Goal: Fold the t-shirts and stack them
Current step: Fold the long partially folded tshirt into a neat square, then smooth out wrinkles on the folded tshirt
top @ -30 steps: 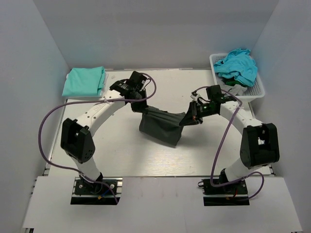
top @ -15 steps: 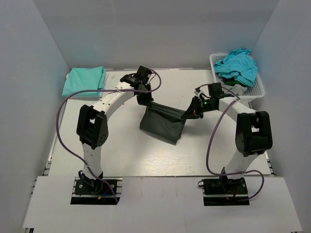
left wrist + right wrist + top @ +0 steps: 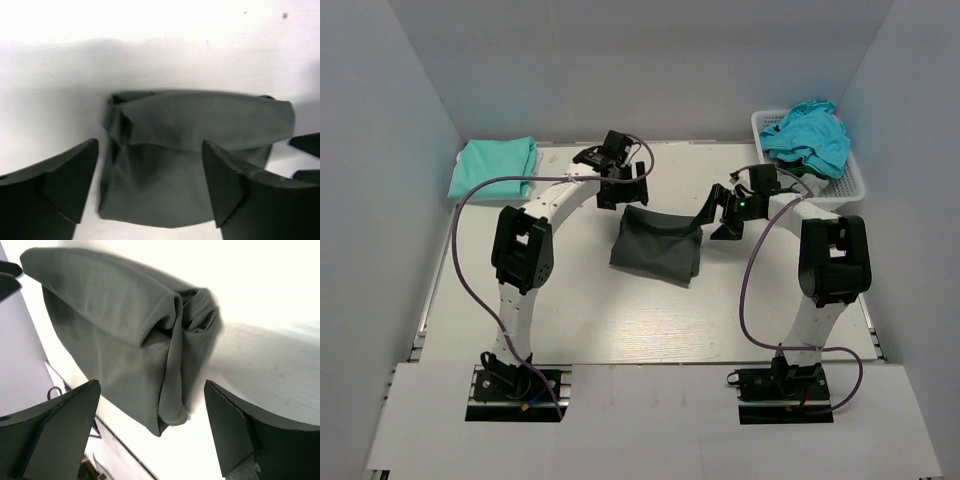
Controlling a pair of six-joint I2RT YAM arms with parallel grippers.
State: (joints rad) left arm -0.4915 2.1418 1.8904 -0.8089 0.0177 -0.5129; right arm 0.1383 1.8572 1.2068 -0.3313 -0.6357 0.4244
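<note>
Both my grippers stand spread and hold nothing. The left gripper (image 3: 620,192) hangs over the far left corner of the dark t-shirt (image 3: 655,248), and the right gripper (image 3: 718,215) hangs just off its far right corner. Neither one touches the cloth.

The dark t-shirt lies folded on the table (image 3: 570,310), about midway between my two arms and on the near side of both grippers. Its long axis runs left to right, from one gripper towards the other. A rolled fold runs along the far edge, and the cloth is bunched at both ends.

The mint-green t-shirt (image 3: 495,165) sits folded at the far left corner, well apart from the dark one. I judge my left arm to be nearer to it, so carrying the dark t-shirt there falls to that side.

The basket (image 3: 850,185) at the far right holds a crumpled turquoise t-shirt (image 3: 810,135). There may be paler cloth under it, though I cannot make that out
</note>
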